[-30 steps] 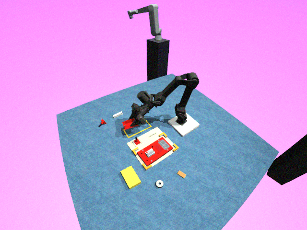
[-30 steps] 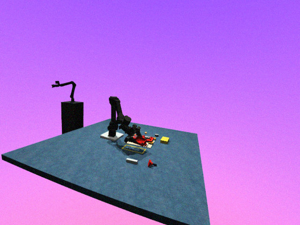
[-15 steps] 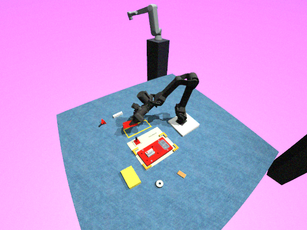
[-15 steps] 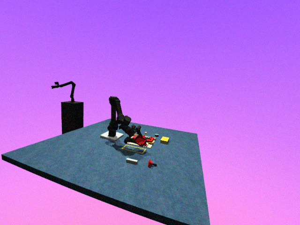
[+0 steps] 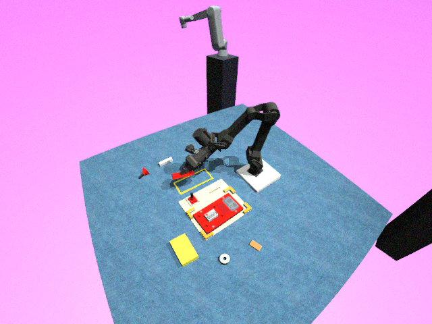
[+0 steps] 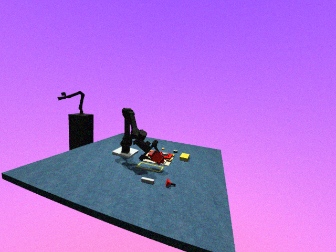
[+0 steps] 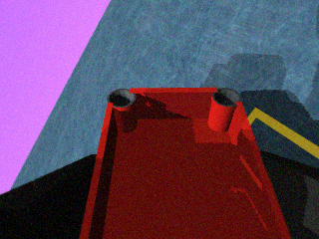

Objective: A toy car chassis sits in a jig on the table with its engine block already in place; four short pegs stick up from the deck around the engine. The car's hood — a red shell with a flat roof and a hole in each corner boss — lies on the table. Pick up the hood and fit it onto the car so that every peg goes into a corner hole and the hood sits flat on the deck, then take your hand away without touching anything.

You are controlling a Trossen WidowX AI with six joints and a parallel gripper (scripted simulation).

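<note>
The jaws of the gripper [image 5: 183,172] [image 6: 150,151] pinch the red hood [image 5: 182,175] [image 6: 156,157] [image 7: 164,174], held tilted. It is reorienting step, I think; next needs roof upward, then carrying above the chassis [image 5: 225,209] [image 6: 168,156].

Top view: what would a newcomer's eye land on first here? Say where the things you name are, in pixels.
Probably the black arm [image 5: 240,127] [image 6: 131,122], reaching from its white base plate [image 5: 266,179] [image 6: 117,153] with the red hood [image 5: 177,175] [image 6: 156,157] [image 7: 169,174] in its gripper, off the table. Next, the bright yellow block [image 5: 183,249] [image 6: 184,156], beside the jig [image 5: 204,193] [image 6: 167,163].
</note>
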